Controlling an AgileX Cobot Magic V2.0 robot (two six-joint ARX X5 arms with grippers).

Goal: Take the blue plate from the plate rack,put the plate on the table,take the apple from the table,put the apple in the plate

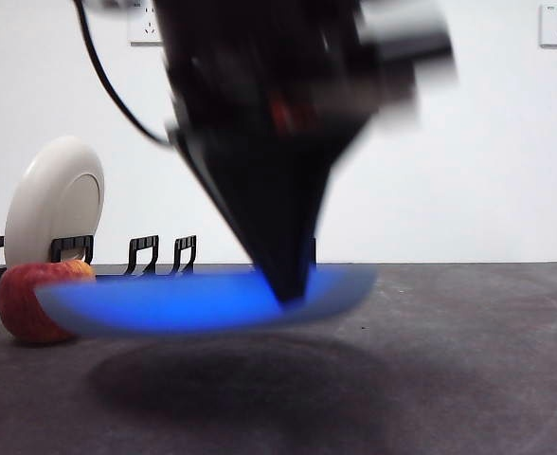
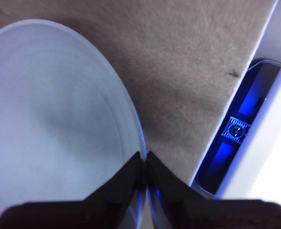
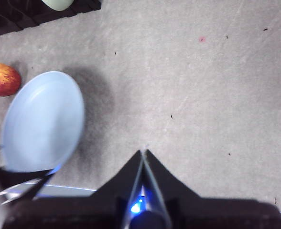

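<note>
The blue plate (image 1: pixel 165 303) hangs nearly flat just above the table (image 1: pixel 458 360), casting a shadow beneath it. My left gripper (image 1: pixel 290 289) comes down from above and is shut on the plate's rim. In the left wrist view the jaws of the left gripper (image 2: pixel 144 160) pinch the edge of the plate (image 2: pixel 49 119). The apple (image 1: pixel 27 303) lies on the table beside the plate's far-left edge, in front of the plate rack (image 1: pixel 155 254). My right gripper (image 3: pixel 144 155) is shut and empty, over bare table, apart from the plate (image 3: pixel 42 121) and the apple (image 3: pixel 3 78).
A cream plate (image 1: pixel 56 204) stands upright in the rack behind the apple. A pale green plate (image 3: pixel 58 4) sits in the rack (image 3: pixel 16 14) in the right wrist view. The table's white edge (image 2: pixel 255 143) runs near the left gripper.
</note>
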